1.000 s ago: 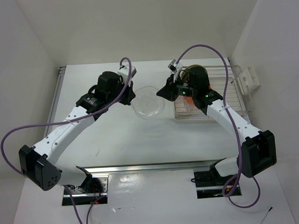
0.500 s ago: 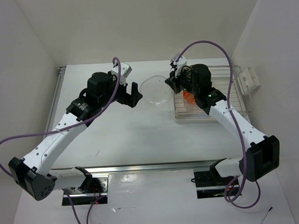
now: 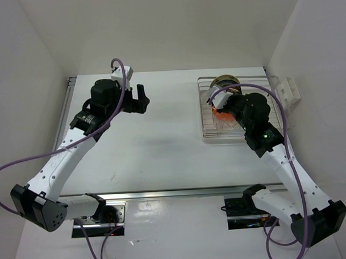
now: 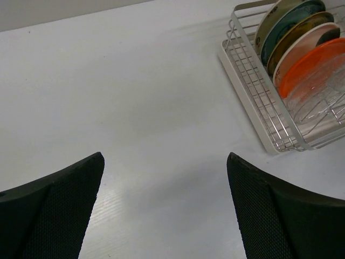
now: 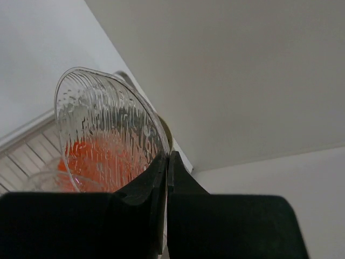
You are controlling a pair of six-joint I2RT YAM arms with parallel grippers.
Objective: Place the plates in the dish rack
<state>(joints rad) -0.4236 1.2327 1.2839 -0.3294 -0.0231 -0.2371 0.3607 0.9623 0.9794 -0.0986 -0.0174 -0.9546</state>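
Observation:
The silver wire dish rack stands at the back right. Several plates stand upright in it: tan, teal, brown with gold, cream and orange, with clear glass nearest the front. My right gripper is shut on the rim of a ribbed clear glass plate and holds it upright over the rack, above the orange plate. My left gripper hangs open and empty over bare table, well left of the rack.
White walls close in the table on the left, back and right. A metal rail runs along the left edge. A white bracket sits on the right wall beside the rack. Purple cables loop above both arms.
The left gripper let go of the clear glass plate, opened and drew back to the left. The right gripper shut on that plate and carried it right, over the rack.

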